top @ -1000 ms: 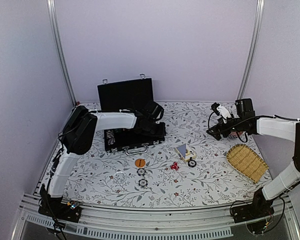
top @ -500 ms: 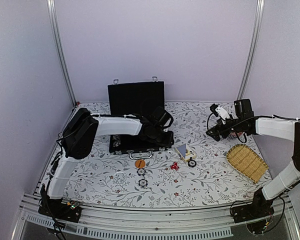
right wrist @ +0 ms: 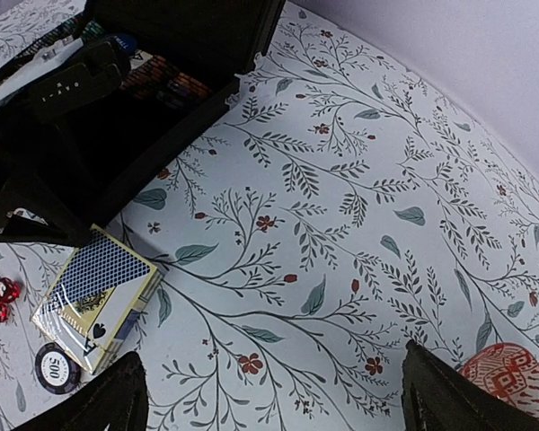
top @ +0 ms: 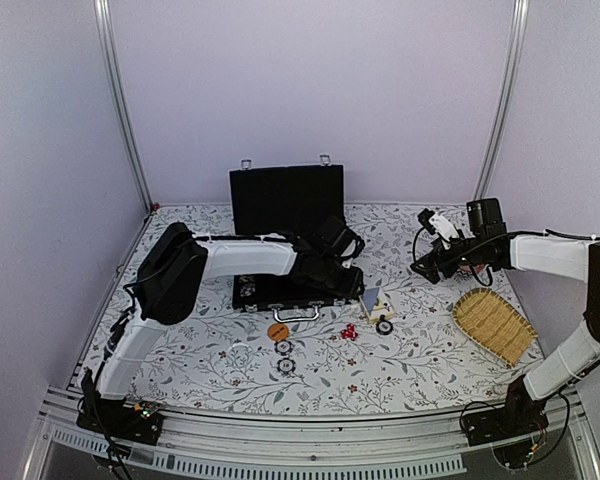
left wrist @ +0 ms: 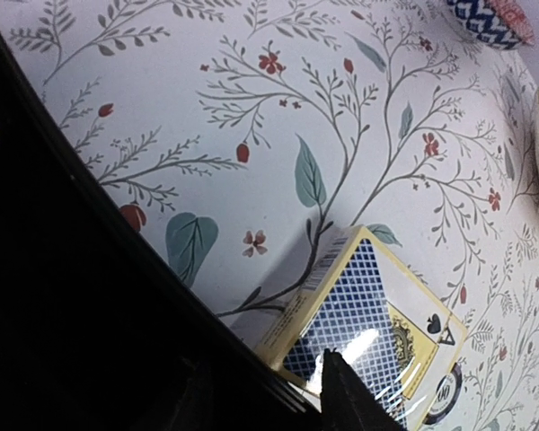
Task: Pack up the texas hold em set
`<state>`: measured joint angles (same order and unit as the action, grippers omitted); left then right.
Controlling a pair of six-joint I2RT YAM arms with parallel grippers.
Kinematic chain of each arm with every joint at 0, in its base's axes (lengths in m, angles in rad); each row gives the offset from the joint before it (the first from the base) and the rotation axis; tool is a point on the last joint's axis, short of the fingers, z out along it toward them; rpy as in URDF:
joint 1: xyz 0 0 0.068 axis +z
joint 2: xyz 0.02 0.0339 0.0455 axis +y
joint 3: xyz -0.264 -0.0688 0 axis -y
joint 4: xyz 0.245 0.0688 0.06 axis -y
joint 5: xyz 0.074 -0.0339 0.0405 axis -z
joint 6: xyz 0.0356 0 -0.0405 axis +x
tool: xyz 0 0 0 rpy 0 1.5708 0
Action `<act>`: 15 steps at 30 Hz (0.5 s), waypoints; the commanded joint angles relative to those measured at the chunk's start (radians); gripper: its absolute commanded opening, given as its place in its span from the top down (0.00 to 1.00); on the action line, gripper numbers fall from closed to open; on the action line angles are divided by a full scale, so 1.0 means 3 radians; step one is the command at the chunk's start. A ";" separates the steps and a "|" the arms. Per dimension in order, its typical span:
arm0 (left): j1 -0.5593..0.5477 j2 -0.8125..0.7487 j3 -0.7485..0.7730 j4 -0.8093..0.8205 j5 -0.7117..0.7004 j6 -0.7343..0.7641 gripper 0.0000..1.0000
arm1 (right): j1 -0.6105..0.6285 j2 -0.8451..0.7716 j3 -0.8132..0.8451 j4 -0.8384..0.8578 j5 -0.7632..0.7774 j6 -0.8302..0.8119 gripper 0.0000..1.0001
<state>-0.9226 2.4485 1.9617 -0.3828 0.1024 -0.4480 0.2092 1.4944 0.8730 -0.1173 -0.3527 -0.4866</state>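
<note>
Top view: your left gripper [top: 338,265] is planted in the open black briefcase-style case [top: 285,200] and has slid it right, now just beside the blue-backed card deck [top: 370,298]. Orange disc [top: 278,330] and red dice [top: 349,331] loose in front.
Left wrist: can't tell jaw state.
Right wrist: right gripper [right wrist: 278,395] spread wide, empty.
Shorter reach for loading, I reckon.

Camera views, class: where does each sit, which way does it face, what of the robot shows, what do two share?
Top external: above, behind the bases, facing down at the table; both arms.
Left wrist: low beside the case, facing the card deck; both fingertips.
Right wrist: higher, facing down; both fingertips.
Wrist views share the deck.
</note>
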 commanded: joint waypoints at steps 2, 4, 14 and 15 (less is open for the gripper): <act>-0.0179 -0.0080 0.0047 -0.0124 0.0275 0.0342 0.55 | 0.0017 0.0007 0.0264 -0.0196 -0.0198 0.0118 0.02; -0.0185 -0.0301 -0.0096 -0.0069 0.0293 0.0517 0.53 | 0.0017 0.0021 0.0405 -0.0297 -0.0288 0.0146 0.00; 0.0088 -0.1249 -0.0841 -0.0227 -0.0044 0.0801 0.49 | 0.0151 0.0501 0.1221 -0.0741 -0.0591 -0.0036 0.09; 0.0143 -0.1321 -0.0946 -0.0227 -0.0047 0.0776 0.49 | 0.0200 0.0584 0.1329 -0.0758 -0.0539 -0.0076 0.10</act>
<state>-0.9382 2.1529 1.7580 -0.4381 0.1146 -0.2337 0.2241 1.5879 1.1896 -0.2844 -0.5003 -0.4759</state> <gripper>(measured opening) 0.512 0.922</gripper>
